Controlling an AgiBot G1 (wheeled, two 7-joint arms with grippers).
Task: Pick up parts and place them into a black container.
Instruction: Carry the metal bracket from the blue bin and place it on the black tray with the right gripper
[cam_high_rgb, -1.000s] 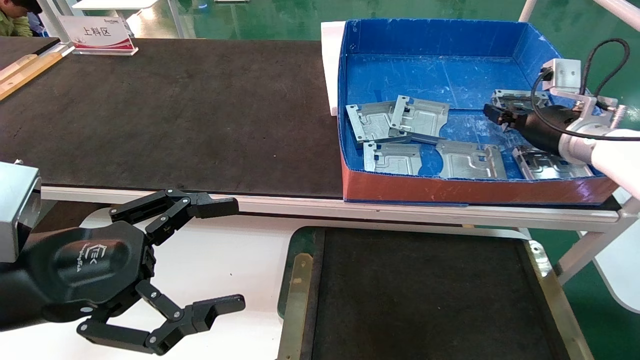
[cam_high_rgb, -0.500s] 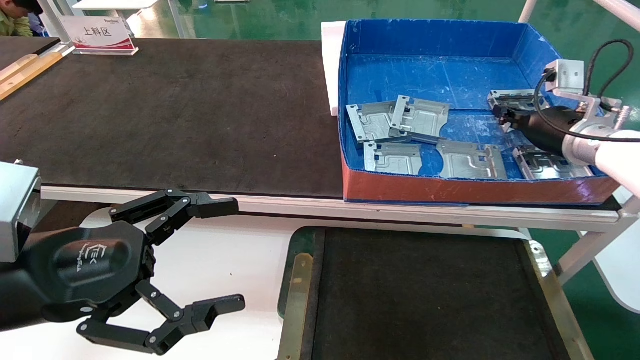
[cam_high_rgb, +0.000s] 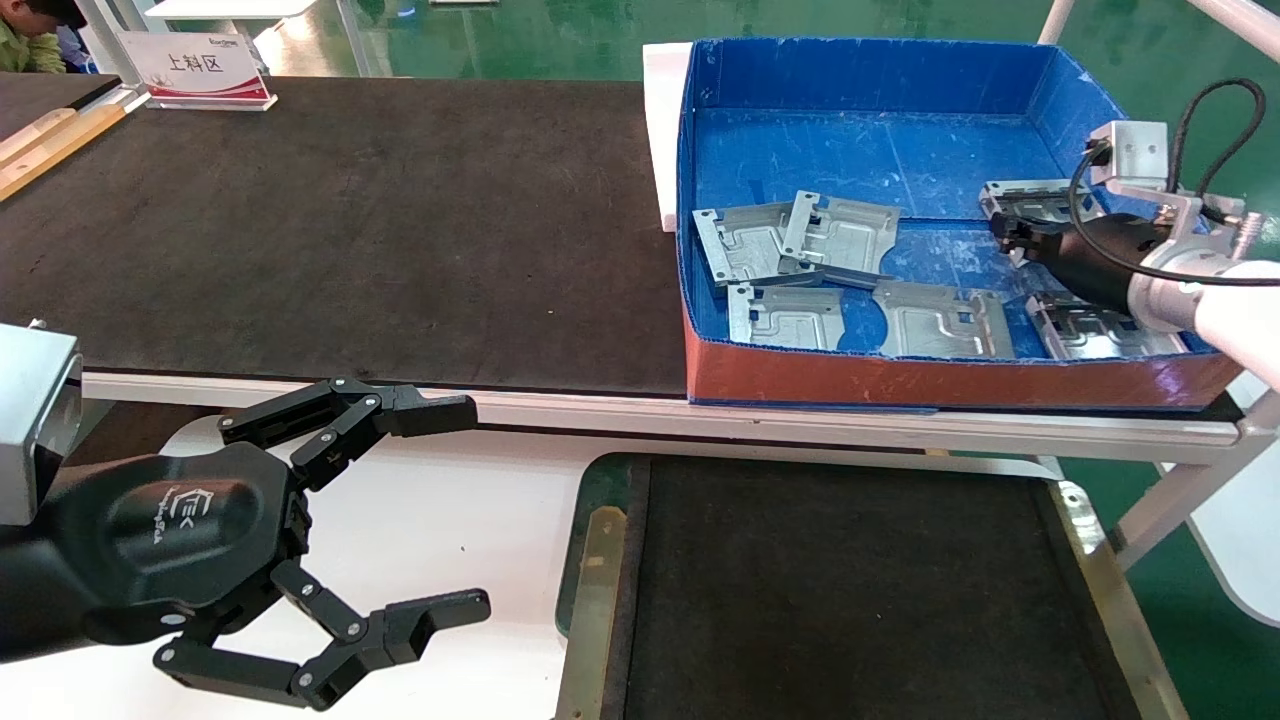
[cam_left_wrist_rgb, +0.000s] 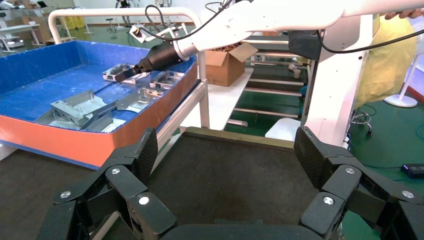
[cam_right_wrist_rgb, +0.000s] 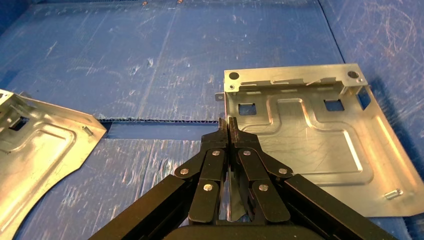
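Lying flat on the floor of the blue box (cam_high_rgb: 880, 150), the part (cam_right_wrist_rgb: 310, 135) under my right gripper (cam_right_wrist_rgb: 228, 125) is roughly square, so I can name no clear long axis; its edge with the two corner holes and bent tabs faces away from the wrist, toward the box's far wall. In the head view this same plate (cam_high_rgb: 1020, 195) sits at the right side of the box, near its right wall, with the gripper (cam_high_rgb: 1003, 228) reaching in from the right.

My right gripper's fingers are pressed together with the left edge of the plate pinched between their tips; the plate extends to one side of the fingers and passes beneath them. I see it resting on the blue floor, not raised.

Five more plates lie in the box: two overlapping (cam_high_rgb: 800, 240) near its left wall, one (cam_high_rgb: 785, 315) and one (cam_high_rgb: 940, 320) along the red front wall, and one (cam_high_rgb: 1095, 330) below my right wrist.

I see nothing in the black container (cam_high_rgb: 600, 560), which stands in front of the table, below the box.

My left gripper (cam_high_rgb: 440, 510) hangs parked over the white surface left of the container, fingers spread wide and holding nothing.
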